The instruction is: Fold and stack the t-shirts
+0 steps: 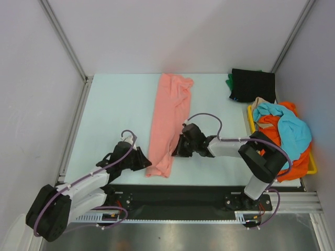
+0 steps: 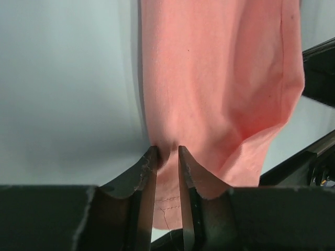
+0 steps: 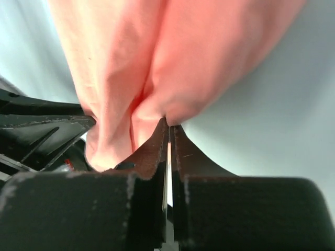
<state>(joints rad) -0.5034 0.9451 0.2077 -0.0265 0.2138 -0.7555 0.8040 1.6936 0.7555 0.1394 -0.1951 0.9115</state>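
Overhead: the pink shirt [image 1: 168, 123] lies on the table [image 1: 115, 104] as a long narrow strip, running from the far middle to the near edge. Left gripper [image 1: 142, 160] sits at the strip's near left corner. Right gripper [image 1: 176, 148] is against its right edge, a little farther in. Far right: a folded black shirt [image 1: 254, 84], with a green shirt [image 1: 229, 81] showing at its left edge. Right side: a yellow tray [image 1: 312, 167] holds a heap of an orange shirt [image 1: 294, 159], a turquoise shirt [image 1: 289, 128] and a beige shirt [image 1: 257, 103].

Left wrist: fingers [image 2: 144, 172] part open at the pink shirt's near hem, cloth showing in the thin gap between them. Stitching shows below the tips.

Right wrist: fingers [image 3: 154, 146] pressed almost together, grasping a bunched fold at the pink shirt's edge. The cloth puckers just above the tips.
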